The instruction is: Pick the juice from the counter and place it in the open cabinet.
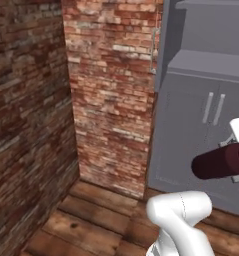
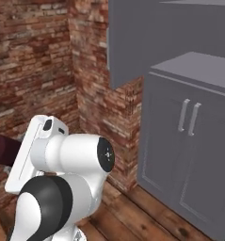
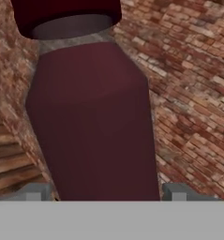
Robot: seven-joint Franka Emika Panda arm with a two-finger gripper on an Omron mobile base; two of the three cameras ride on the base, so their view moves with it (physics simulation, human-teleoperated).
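- Juice bottle (image 1: 222, 161) is off the counter and in the air, carried in front of the grey cabinet (image 1: 201, 115), low against its closed lower doors.
- Left of the cabinet stands a brick wall (image 1: 111, 100); the bottle's free end points that way, so its long axis lies roughly level, not upright.
- Gripper (image 3: 106, 192) is clenched on the bottle: in the hand view a finger (image 3: 31, 193) sits at each side of the dark body, and the bottle runs straight out from the jaws, cap end away.
- Looks: dark maroon, smooth, round, narrowing at a grey neck band to a dark cap (image 3: 66, 14).
- From the right base view, just the bottle's tip (image 2: 5, 149) peeks out left of the white arm (image 2: 71, 164).
- Judgement: the open shelf (image 1: 211, 62) lies above the bottle and to the right, beside the open door (image 1: 163, 45), so the coming move is up and in; the level bottle may need righting first.
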